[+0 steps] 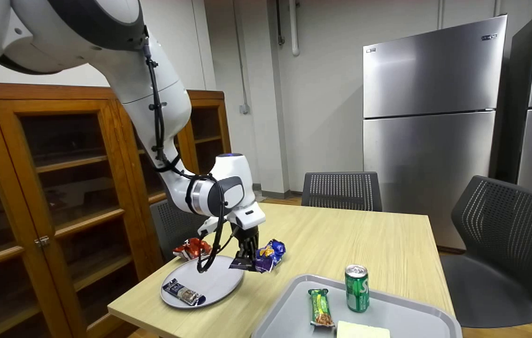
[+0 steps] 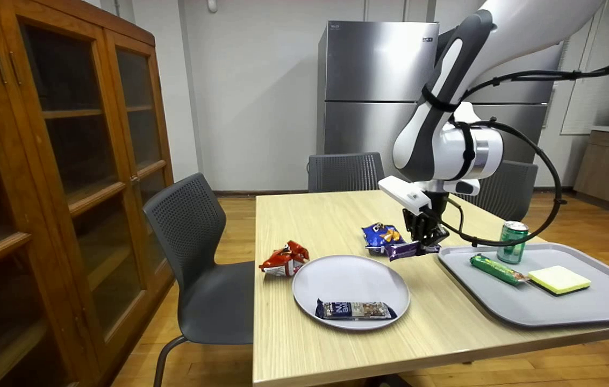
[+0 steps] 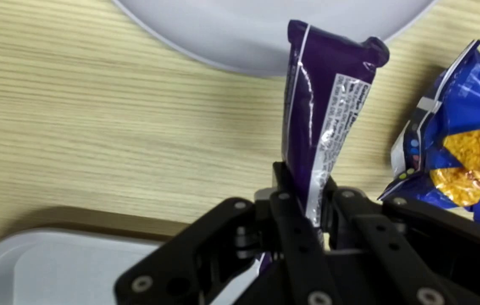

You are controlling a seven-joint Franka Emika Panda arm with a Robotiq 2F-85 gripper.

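Observation:
My gripper [image 3: 305, 186] is shut on a purple-wrapped bar [image 3: 320, 106] and holds it above the table. The fingers hide the middle of the bar. In the wrist view, the bar's far end overlaps the rim of the grey plate [image 3: 231, 38]. In an exterior view, the gripper [image 2: 425, 236] and bar [image 2: 402, 251] are between the plate [image 2: 347, 274] and the tray [image 2: 600, 306]. A blue chip bag [image 3: 473, 148] lies beside the gripper; it also shows in both exterior views [image 1: 271, 253] [image 2: 381, 236]. A dark blue nut bar [image 2: 357, 310] lies on the plate.
A red bag [image 2: 285, 259] lies on the table beside the plate. The tray holds a green can [image 2: 512, 242], a green-wrapped bar [image 2: 498, 270] and a yellow sponge [image 2: 558, 279]. Dark chairs [image 1: 341, 190] surround the table. A wooden cabinet [image 1: 120, 202] and steel refrigerators [image 1: 430, 126] stand behind.

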